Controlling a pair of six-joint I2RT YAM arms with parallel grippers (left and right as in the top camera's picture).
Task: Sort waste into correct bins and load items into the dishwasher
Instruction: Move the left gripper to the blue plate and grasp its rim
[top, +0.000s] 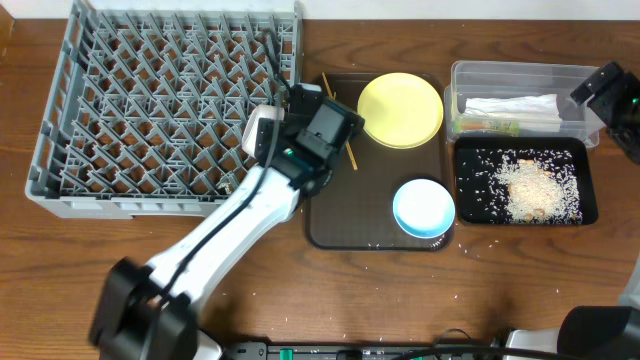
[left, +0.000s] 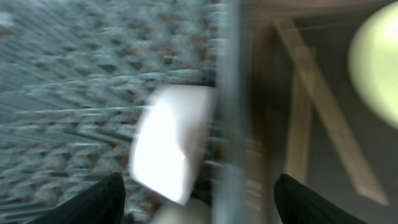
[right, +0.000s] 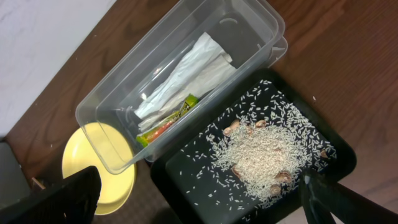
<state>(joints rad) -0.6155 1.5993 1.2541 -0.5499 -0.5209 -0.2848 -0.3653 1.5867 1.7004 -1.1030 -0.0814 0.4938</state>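
Overhead and wrist views, referenced to the brown serving tray (top: 340, 222). I am seeing the small white cup (top: 261, 130) lying left of the tray, inside the grey dish rack (top: 150, 100) by its right wall. The left gripper (left: 199, 183) is hovering over the cup with jaws spread wide, gripping nothing; that view is blurred. The yellow plate (top: 400, 110), blue-sided bowl (top: 424, 208) and chopsticks (left: 297, 130) are resting on the tray. Right of the tray, the right gripper (right: 200, 183) is hanging with jaws apart and empty above the clear tub (top: 460, 75), which is holding the napkin (top: 515, 108) and snack wrapper (right: 168, 121), and the black tray (top: 590, 180), which is holding the rice (top: 535, 185).
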